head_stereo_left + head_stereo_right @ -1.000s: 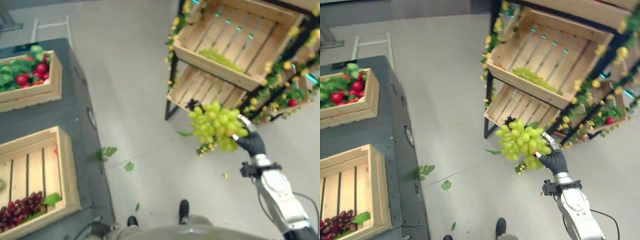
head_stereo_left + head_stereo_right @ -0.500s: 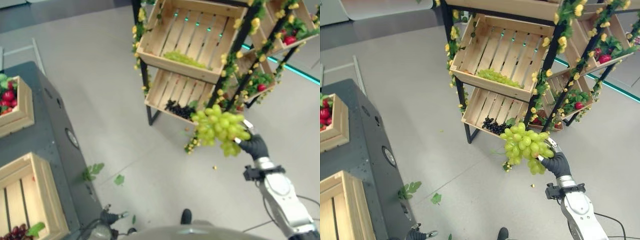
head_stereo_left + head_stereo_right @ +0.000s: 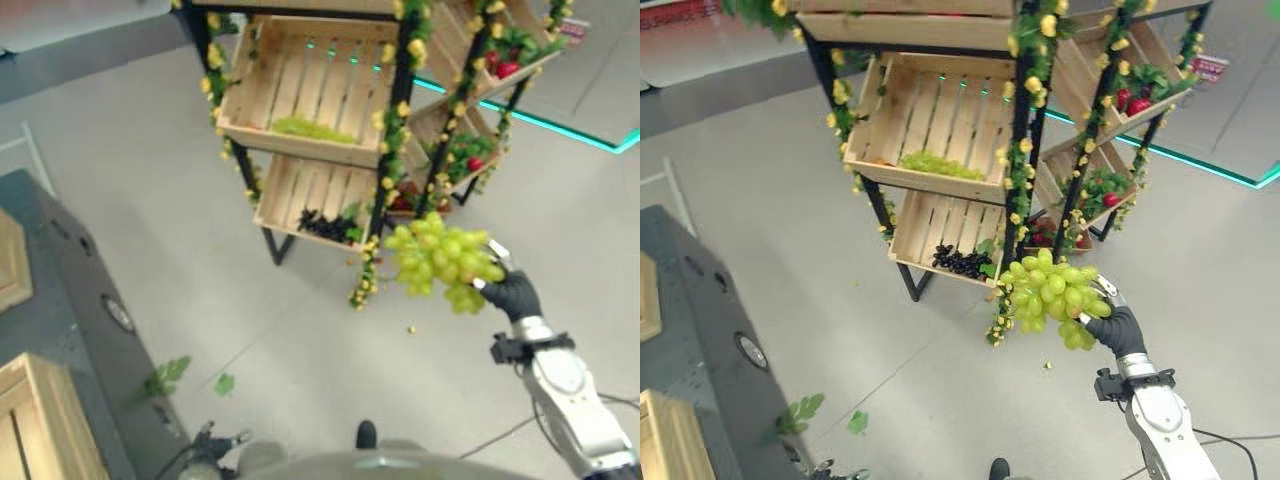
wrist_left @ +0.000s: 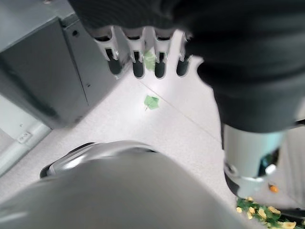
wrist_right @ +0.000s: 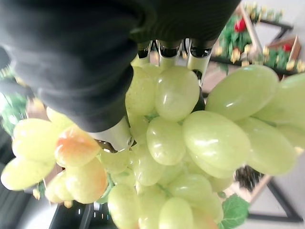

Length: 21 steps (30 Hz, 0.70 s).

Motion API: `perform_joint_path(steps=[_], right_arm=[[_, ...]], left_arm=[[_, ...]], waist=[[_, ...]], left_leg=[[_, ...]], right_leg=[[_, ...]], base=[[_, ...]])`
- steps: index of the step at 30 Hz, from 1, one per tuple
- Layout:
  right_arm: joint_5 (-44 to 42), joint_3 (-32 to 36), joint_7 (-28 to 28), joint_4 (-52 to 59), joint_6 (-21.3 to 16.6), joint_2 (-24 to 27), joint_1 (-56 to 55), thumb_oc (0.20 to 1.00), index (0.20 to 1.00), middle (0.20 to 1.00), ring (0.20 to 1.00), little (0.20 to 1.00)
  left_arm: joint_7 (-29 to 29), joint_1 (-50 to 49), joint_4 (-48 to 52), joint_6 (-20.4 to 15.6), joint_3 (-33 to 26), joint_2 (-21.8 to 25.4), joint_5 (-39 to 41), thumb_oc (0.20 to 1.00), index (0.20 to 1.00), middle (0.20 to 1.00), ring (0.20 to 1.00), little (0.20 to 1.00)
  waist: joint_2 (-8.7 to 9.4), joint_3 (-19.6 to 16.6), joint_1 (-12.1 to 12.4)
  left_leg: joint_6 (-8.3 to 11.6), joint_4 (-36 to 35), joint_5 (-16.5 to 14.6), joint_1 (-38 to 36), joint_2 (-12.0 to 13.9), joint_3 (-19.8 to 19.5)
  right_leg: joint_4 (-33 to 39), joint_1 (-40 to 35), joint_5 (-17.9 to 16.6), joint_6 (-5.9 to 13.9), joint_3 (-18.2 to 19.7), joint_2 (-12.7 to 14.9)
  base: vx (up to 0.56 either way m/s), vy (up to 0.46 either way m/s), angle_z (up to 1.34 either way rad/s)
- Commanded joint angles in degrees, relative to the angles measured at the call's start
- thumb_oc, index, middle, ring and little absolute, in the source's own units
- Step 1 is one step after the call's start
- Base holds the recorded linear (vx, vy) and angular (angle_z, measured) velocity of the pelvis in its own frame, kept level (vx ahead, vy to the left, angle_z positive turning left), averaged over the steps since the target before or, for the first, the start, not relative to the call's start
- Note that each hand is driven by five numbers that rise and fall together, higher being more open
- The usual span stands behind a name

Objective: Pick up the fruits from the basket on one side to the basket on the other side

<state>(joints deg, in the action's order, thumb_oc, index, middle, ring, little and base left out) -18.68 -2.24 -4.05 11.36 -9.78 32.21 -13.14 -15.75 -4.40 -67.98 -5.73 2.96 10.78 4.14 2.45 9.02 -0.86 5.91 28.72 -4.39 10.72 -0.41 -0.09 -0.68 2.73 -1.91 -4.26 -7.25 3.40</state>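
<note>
My right hand (image 3: 508, 292) is shut on a big bunch of green grapes (image 3: 440, 262), held up in the air in front of a wooden rack. In the right wrist view the grapes (image 5: 190, 143) hang close under my curled fingers (image 5: 167, 49). Beyond the bunch, the rack's upper crate (image 3: 930, 186) holds a small pile of green grapes (image 3: 932, 164), and the lower crate (image 3: 902, 242) holds dark grapes (image 3: 960, 262). In the left wrist view my left hand (image 4: 143, 52) hangs open over the floor, holding nothing.
The rack's black posts carry yellow flower garlands (image 3: 1024, 110). Crates further right hold red fruit and leaves (image 3: 1132, 92). A dark table (image 3: 60, 300) with a wooden crate (image 3: 40, 420) stands at the left. Loose green leaves (image 3: 160, 378) lie on the grey floor.
The camera has swung right: the rack now sits near the middle and the table crates have slid off to the left. My right hand still holds the grapes.
</note>
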Motion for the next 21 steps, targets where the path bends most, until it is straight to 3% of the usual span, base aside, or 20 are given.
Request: perform_joint_path(steps=[1, 2, 3, 5, 9, 11, 17, 21], right_arm=[[-0.96, 1.47, 0.42, 6.53, -4.65, 0.21, 4.52, 0.2, 0.2, 0.2, 0.2, 0.2], [-1.37, 1.44, 0.66, 6.51, -5.25, 0.27, 4.58, 0.2, 0.2, 0.2, 0.2, 0.2], [-1.38, 1.45, 0.67, 6.51, -5.26, 0.28, 4.56, 0.2, 0.2, 0.2, 0.2, 0.2], [-0.63, 0.74, 0.51, 5.89, -5.42, 0.52, 5.2, 0.2, 0.2, 0.2, 0.2, 0.2], [0.26, 0.96, 0.04, 5.94, -5.46, 0.6, 5.37, 0.2, 0.2, 0.2, 0.2, 0.2], [1.14, 0.84, -0.4, 5.96, -5.79, -0.3, 5.13, 0.2, 0.2, 0.2, 0.2, 0.2], [1.49, 0.86, 0.16, 6.81, -5.24, -1.89, 4.08, 0.2, 0.2, 0.2, 0.2, 0.2], [2.75, 0.13, 0.49, 6.0, -4.49, -2.62, 5.2, 0.2, 0.2, 0.2, 0.2, 0.2]], left_arm=[[-1.01, 0.76, -2.36, -0.64, -0.4, -0.16, 2.25, 1.0, 1.0, 1.0, 1.0, 1.0], [-0.79, 0.15, -4.22, -0.38, -1.04, -0.24, 2.32, 1.0, 1.0, 1.0, 1.0, 1.0], [-0.79, 0.16, -4.27, -0.42, -1.03, -0.26, 2.32, 1.0, 1.0, 1.0, 1.0, 1.0], [-1.03, -0.1, -6.86, 0.12, -2.51, -0.59, 3.22, 1.0, 1.0, 1.0, 1.0, 1.0], [-0.86, 0.01, -7.29, 0.33, -2.76, -0.86, 2.93, 1.0, 1.0, 1.0, 1.0, 1.0], [-1.16, -0.48, -7.25, 0.05, -2.99, -0.79, 2.95, 1.0, 1.0, 1.0, 1.0, 1.0], [-1.09, 0.99, -6.3, -0.25, -1.43, -0.48, 2.31, 1.0, 1.0, 1.0, 1.0, 1.0], [-0.93, 3.96, -2.57, -0.89, 1.8, 0.76, 0.92, 1.0, 1.0, 1.0, 1.0, 1.0]], waist=[[0.81, 0.26, 1.96], [0.36, 0.39, 2.94], [0.44, 0.43, 2.94], [-0.34, 1.02, 4.35], [-0.49, 1.14, 4.73], [-0.52, -0.3, 5.11], [0.91, -3.07, 4.2], [0.99, -3.57, 2.97]], left_leg=[[-5.64, -4.19, 0.64, 4.05, -0.78, 0.54], [-4.59, -9.92, 4.35, 5.83, -0.69, -2.77], [-4.57, -10.24, 4.49, 5.6, -0.76, -2.75], [-2.2, -19.7, 10.83, 6.93, 0.7, -5.96], [-1.88, -23.21, 12.73, 6.99, 2.05, -3.75], [-2.31, -25.46, 13.64, 4.79, 1.89, -5.11], [-3.94, -25.79, 10.41, 1.47, 0.93, -1.44], [-5.9, -27.8, 8.31, -2.23, 0.19, 1.33]], right_leg=[[-0.56, -6.03, 5.63, 6.3, 3.34, -3.43], [-0.14, -6.83, 5.92, 6.29, 4.67, -4.7], [-0.14, -6.92, 5.96, 6.28, 4.68, -4.61], [1.0, -8.59, 6.72, 6.27, 6.45, -6.56], [2.14, -10.54, 7.76, 6.05, 7.35, -7.13], [2.18, -11.74, 9.57, 6.03, 8.25, -7.24], [-0.31, -12.55, 11.38, 7.94, 8.31, -3.46], [-11.81, -7.32, 10.03, 11.45, 8.6, -1.14]], base=[[0.19, 0.051, -0.81], [0.16, 0.064, -0.61], [0.18, 0.081, -0.57], [0.18, 0.051, -0.57], [0.13, 0.066, -0.61], [0.22, 0.163, -0.21], [0.21, 0.197, 0.03], [0.14, 0.216, -0.2]])
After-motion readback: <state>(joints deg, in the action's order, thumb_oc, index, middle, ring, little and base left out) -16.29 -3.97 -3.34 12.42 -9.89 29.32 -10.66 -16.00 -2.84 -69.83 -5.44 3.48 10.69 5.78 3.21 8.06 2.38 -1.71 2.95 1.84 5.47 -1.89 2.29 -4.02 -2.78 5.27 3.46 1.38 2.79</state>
